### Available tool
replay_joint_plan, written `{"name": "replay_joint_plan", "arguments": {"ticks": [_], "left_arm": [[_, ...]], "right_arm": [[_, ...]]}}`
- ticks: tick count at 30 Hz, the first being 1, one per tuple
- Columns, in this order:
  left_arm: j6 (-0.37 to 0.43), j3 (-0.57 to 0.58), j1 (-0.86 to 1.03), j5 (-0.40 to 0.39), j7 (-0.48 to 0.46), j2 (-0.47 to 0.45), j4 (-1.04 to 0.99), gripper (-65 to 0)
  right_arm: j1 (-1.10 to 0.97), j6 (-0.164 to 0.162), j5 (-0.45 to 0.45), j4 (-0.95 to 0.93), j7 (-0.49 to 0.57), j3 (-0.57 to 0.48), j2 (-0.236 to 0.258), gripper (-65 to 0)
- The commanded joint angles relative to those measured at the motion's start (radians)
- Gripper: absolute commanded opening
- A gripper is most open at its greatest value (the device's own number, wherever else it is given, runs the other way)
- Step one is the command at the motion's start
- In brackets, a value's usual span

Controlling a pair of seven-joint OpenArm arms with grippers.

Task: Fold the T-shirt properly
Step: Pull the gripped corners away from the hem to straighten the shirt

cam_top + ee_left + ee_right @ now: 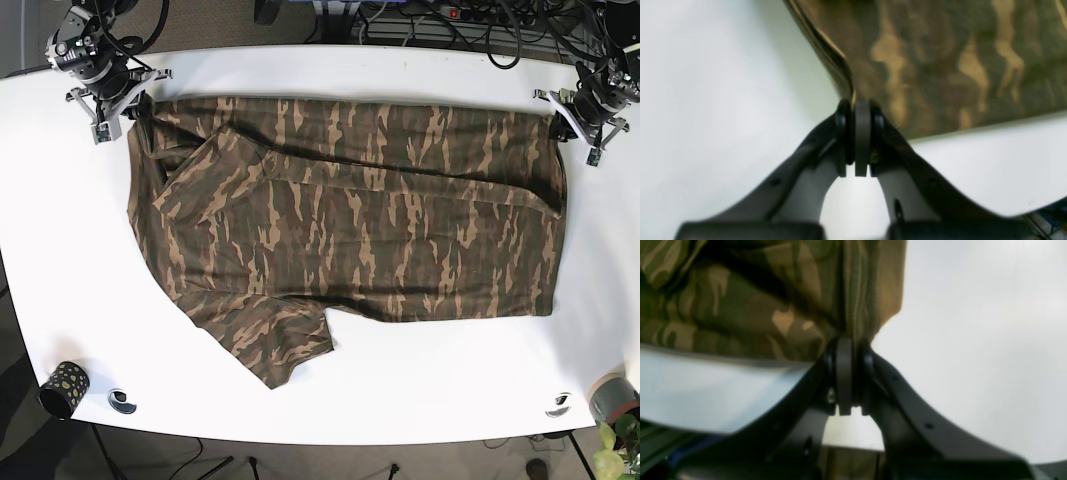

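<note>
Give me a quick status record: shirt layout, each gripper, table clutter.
shirt: camouflage T-shirt spread on the white table, far long edge partly folded over
sleeve: one sleeve sticks out toward the near edge
left gripper: shut on the shirt's far corner, base view's right
right gripper: shut on the shirt's far corner, base view's left
clutter: dark cup and small round object at the near-left corner; another small round object near-right
</note>
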Motion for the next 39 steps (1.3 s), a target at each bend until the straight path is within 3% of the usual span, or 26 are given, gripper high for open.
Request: {"name": "replay_joint_plan", "arguments": {"ticks": [1,4,17,21,22,25,27,29,30,35,39], "left_arm": [[-0.026,-0.048,0.023,0.004,-0.007,-0.023,0.017,-65.0],[-0.059,-0.073,0.043,0.007,-0.007,-0.023,0.016,-65.0],[-0.066,-0.109,0.077,0.007,-0.007,-0.025,0.008,-65.0],[-0.066,-0.108,0.075,0.007,-0.007,-0.025,0.008,-65.0],[-0.066,-0.108,0.075,0.007,-0.007,-0.025,0.008,-62.1],[-0.066,-0.108,0.075,0.007,-0.006,-0.025,0.011,-48.2],[-0.066,-0.108,0.075,0.001,-0.006,-0.025,0.017,-36.7],[-0.067,-0.112,0.075,-0.004,-0.006,-0.025,0.025,-26.5],[-0.067,-0.117,0.075,-0.004,-0.006,-0.023,0.034,-24.6],[-0.105,-0.119,0.077,-0.065,0.002,-0.023,0.105,-24.7],[-0.105,-0.162,0.075,-0.151,0.085,-0.023,0.126,-24.7]], "right_arm": [[-0.030,0.002,0.009,0.035,0.013,0.005,0.002,-65.0],[-0.059,0.002,0.009,0.044,0.013,0.019,0.000,-65.0],[-0.069,0.002,0.007,0.036,0.013,0.058,0.007,-64.0],[-0.072,0.002,0.007,0.035,0.013,0.060,0.008,-44.4],[-0.074,0.002,0.007,0.038,0.013,0.060,0.008,-35.2],[-0.076,0.002,0.010,0.044,0.013,0.060,0.005,-19.3],[-0.076,0.002,0.044,0.044,0.013,0.068,0.007,-13.0],[-0.077,0.002,0.121,0.044,0.013,0.100,0.007,-11.6],[-0.077,0.002,0.156,0.044,0.013,0.114,0.008,-12.0],[-0.091,0.002,0.329,0.063,0.001,0.131,0.056,-14.3],[-0.094,0.002,0.492,0.067,-0.100,0.127,0.091,-16.8]]}}
